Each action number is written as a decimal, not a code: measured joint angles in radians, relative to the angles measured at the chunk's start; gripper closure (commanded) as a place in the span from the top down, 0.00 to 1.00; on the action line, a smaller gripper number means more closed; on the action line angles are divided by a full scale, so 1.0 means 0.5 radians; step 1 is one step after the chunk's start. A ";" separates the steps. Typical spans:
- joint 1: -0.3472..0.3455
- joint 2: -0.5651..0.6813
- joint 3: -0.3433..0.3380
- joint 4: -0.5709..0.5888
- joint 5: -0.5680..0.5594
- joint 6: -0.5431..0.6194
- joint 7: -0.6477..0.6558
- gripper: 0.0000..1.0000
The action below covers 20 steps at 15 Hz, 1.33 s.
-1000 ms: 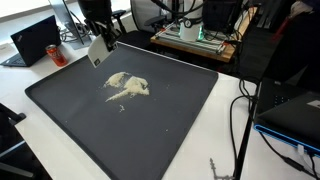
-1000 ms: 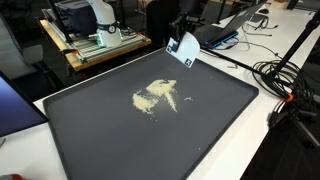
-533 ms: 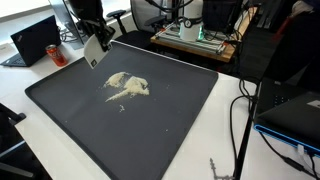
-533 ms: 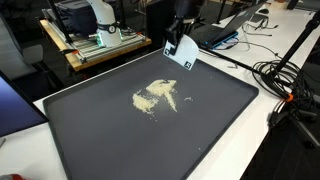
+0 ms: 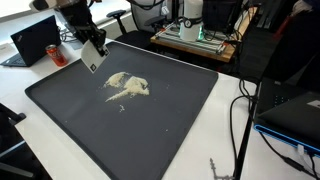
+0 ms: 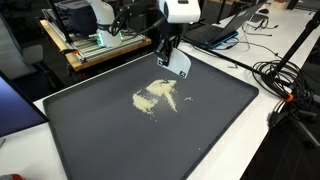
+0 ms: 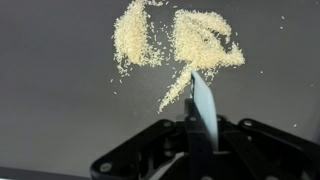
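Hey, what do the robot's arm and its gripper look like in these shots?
The arm has a smooth, rounded white shell. The gripper at its end is black and blocky; the wrist view shows an angular black frame. A black cable along the arm and small black markings on the scraper it holds are visible.

Light: bright, even room light in both exterior views.
Mat: the dark mat (image 5: 160, 125) reads flat and matte; the white counter (image 5: 228, 140) around it is close to washed out.
Wrist view: dimmer and greyer; grains (image 7: 190, 45) sharp, scraper (image 7: 203, 100) dull grey-blue, hand (image 7: 200, 135) dark and blurred at the bottom edge.
Exterior views: coarse, with soft background detail.
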 measured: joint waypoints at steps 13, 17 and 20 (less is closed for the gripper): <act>-0.416 0.160 0.052 0.051 0.742 0.160 -0.851 0.01; -0.500 0.147 0.052 -0.064 0.948 0.231 -1.014 0.01; -0.533 0.140 0.048 -0.146 1.038 0.227 -1.085 0.01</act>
